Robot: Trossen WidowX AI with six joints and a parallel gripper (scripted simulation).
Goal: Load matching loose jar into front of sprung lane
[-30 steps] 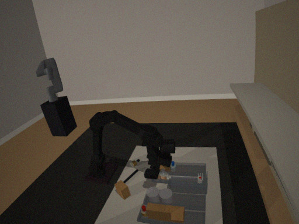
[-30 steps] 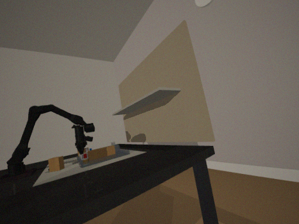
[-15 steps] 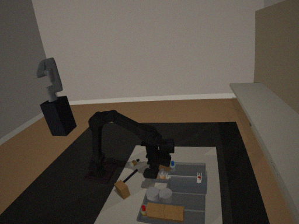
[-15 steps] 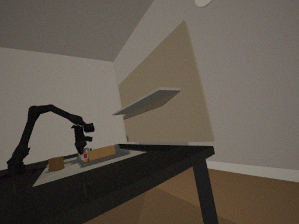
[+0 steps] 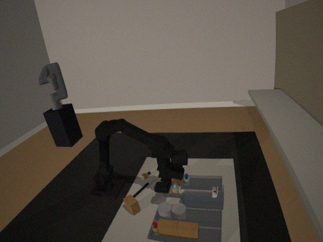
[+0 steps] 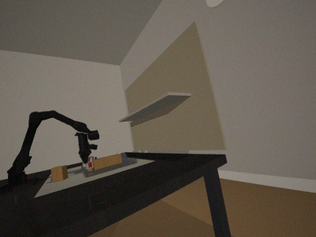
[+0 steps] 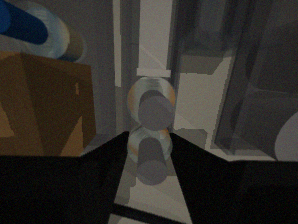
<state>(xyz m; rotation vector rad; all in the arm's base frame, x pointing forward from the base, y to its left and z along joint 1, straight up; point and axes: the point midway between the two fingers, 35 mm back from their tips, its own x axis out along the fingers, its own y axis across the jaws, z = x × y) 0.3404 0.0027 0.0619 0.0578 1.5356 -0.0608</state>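
Gripping a small clear glass jar with a grey lid (image 7: 149,159), the black tool (image 7: 148,165) has its jaws closed on the jar's sides at the front of the narrow grey lane (image 7: 155,50). A second matching grey-lidded jar (image 7: 151,104) stands just beyond it in the same lane, touching or nearly so. A brown cardboard box (image 7: 42,102) and a blue-capped jar (image 7: 35,27) sit alongside in the neighbouring lane (image 5: 126,222).
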